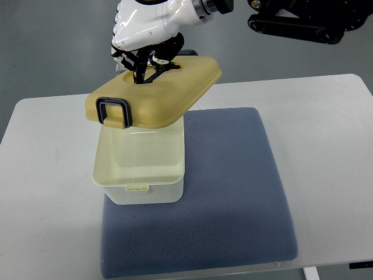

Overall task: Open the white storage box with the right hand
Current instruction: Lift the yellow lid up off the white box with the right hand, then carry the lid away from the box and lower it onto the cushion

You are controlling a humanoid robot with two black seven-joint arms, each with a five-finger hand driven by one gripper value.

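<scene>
- Gripping the pale yellow plastic lid (154,93) by the middle of its top, the white right hand (145,35) had its dark fingers (143,63) clamped on it, the arm entering from the upper right.
- The lid was off its seat, tilted and skewed toward 10 o'clock, its black latch handle (115,112) hanging on the near-left rim; holding from the middle of the top apparently let the front swing clear.
- The translucent white rectangular storage box (140,169) sat on the blue-grey textured fabric mat (227,198), toward 9 o'clock of it, interior exposed and seemingly empty.
- The mat lay on the white table (326,146), probably to stop the box sliding.
- Left hand: not seen.
- Judgement: opening nearly complete; lid not yet set down.
</scene>
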